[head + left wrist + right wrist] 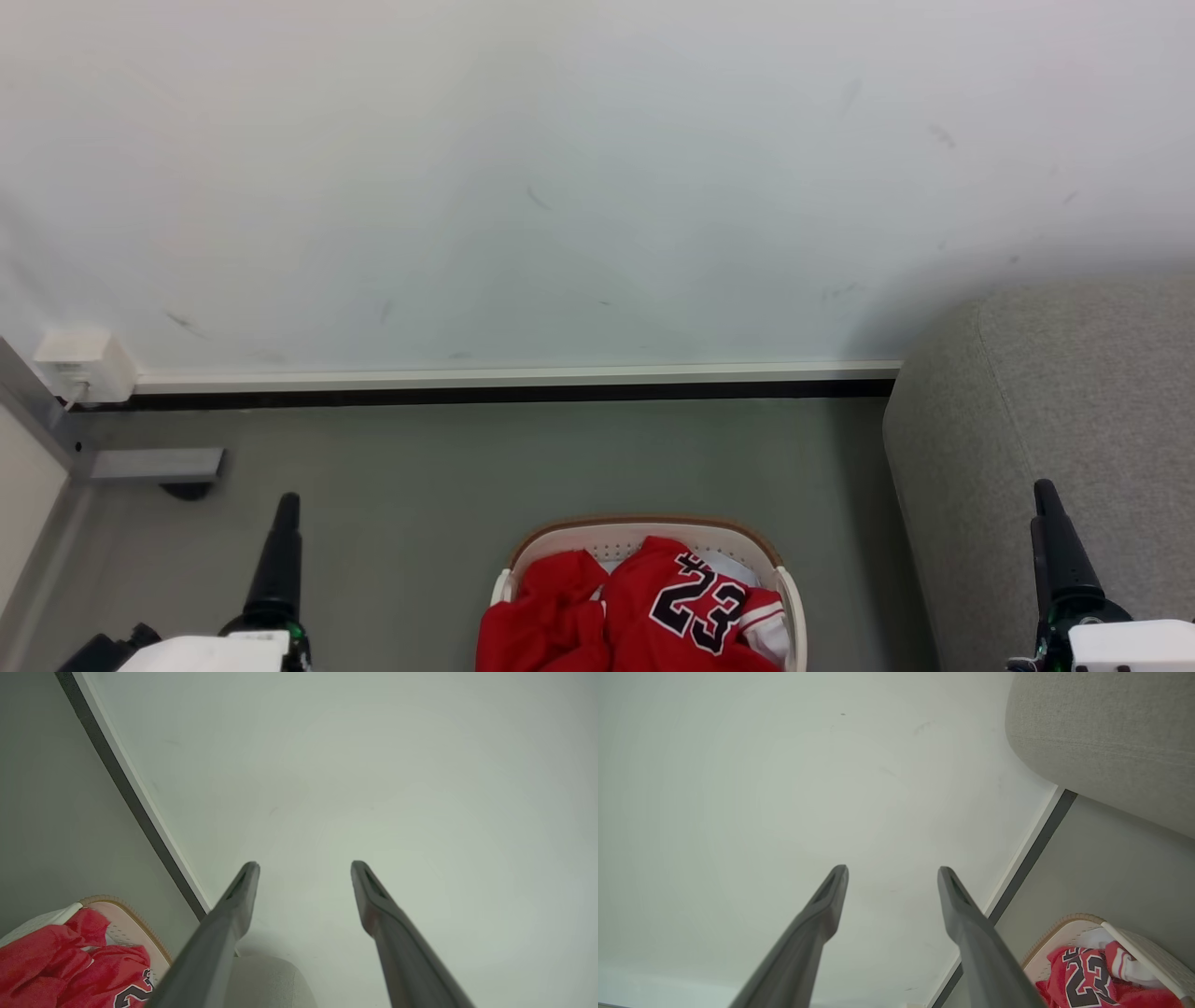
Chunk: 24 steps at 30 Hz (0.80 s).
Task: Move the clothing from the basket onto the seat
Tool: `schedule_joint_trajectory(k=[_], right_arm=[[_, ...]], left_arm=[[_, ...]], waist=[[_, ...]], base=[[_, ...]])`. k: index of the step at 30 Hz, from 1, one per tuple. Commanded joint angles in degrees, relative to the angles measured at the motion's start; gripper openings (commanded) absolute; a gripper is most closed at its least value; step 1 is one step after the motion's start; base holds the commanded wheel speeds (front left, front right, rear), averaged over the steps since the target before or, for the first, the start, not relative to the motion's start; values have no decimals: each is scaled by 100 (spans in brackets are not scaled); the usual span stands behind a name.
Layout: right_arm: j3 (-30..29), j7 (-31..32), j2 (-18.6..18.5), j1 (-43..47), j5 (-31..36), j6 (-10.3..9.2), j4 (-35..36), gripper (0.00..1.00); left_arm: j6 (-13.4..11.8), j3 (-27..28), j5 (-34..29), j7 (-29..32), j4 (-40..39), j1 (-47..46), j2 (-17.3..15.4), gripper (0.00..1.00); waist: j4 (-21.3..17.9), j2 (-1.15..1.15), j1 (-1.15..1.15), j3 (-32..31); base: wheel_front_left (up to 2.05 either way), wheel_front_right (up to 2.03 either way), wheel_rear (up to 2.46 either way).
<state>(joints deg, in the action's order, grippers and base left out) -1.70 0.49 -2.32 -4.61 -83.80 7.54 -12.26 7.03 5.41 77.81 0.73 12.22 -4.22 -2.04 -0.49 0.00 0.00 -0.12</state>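
Note:
The red "23" jersey [653, 597] lies crumpled in the cream basket [644, 525] on the floor at the bottom centre of the head view. The grey sofa [1055, 401] stands just to the basket's right. My left gripper [286, 506] hangs left of the basket, and my right gripper [1044, 493] hangs in front of the sofa. Both are raised, clear of everything. In the left wrist view the left gripper [304, 865] is open and empty, with the jersey [70, 961], the basket [140, 933] and the sofa [266, 980] low in the frame. The right gripper [893, 871] is open too, near the sofa [1111, 732], the basket [1064, 926] and the jersey [1083, 975].
A pale white cloth [730, 566] lies under the jersey at the basket's far side. A white wall with a dark baseboard [513, 392] runs behind. A white socket box [82, 364] and a grey metal bracket [154, 464] sit at the left. Grey floor surrounds the basket.

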Motion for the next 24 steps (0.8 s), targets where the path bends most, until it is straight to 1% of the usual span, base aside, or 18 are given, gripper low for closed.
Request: schedule_joint_trajectory(k=[1,6,12,20,24], right_arm=[[45,-49,-93,-137,187,-2,130,100],[171,-164,-160,-165,908,-2,212,100],[345,-294,-234,-163,1827,-3,261,100],[545,-456,-324,-157,3074,-3,221,100],[606,-534,-318,-167,3536,-4,189,100]], left_arm=[[13,23,-257,-76,-123,-62,-49,100],[5,-14,-949,-190,-229,-29,-53,100],[-99,-95,-1820,-320,-360,31,-58,100],[-209,-229,-2971,-480,-343,88,-77,100],[-346,-290,-3480,-555,-334,103,-123,100]], waist=[[-8,0,0,-4],[-45,0,0,-13],[-68,0,0,-36],[-78,0,0,-46],[-87,0,0,-55]], base=[[0,0,0],[0,0,0],[0,0,0],[0,0,0],[0,0,0]])
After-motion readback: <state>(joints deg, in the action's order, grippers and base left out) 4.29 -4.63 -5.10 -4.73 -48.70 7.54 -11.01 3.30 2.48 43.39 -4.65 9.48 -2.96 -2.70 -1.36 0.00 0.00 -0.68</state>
